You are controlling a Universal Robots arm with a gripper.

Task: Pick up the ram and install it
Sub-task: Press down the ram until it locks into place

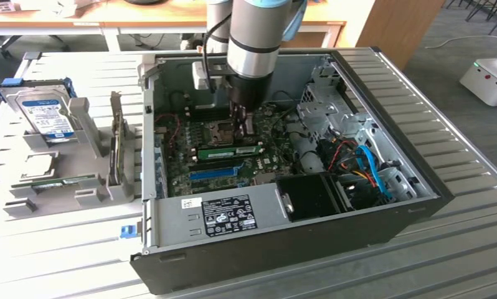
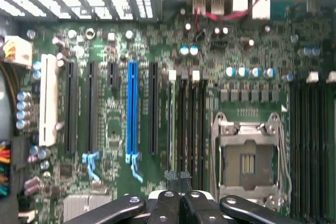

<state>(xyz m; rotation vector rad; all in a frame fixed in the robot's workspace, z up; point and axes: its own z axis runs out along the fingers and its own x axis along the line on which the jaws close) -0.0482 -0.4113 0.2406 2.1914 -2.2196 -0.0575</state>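
1. One slatted metal desk (image 1: 448,249) carries everything. The open computer case (image 1: 315,240) lies on its side in the middle, with a grey rack (image 1: 99,162) close beside it toward the exterior view's left.
2. The arm (image 1: 253,43) reaches straight down into the case over the motherboard (image 1: 269,165).
3. The silver hard drive (image 1: 47,115) stands in the rack. A second green stick (image 1: 61,182) lies low in that rack, far from the arm and untouched.
4. The ram (image 1: 229,151) sits on the motherboard in one of the black memory slots, green with its white label facing the exterior camera. Its long axis runs across the exterior view, parallel to the blue slot (image 1: 213,172) beside it. In the wrist view, the ram (image 2: 169,124) shows edge-on as a thin strip along its slot.
5. The pincer (image 1: 246,128) is fully closed and grips nothing. Its tips (image 2: 178,176) are pressed together over the empty slots just beside the ram, near one end of the stick. The ram therefore lies a little to the side of the tips and along the slot direction. I cannot tell whether metal touches board.
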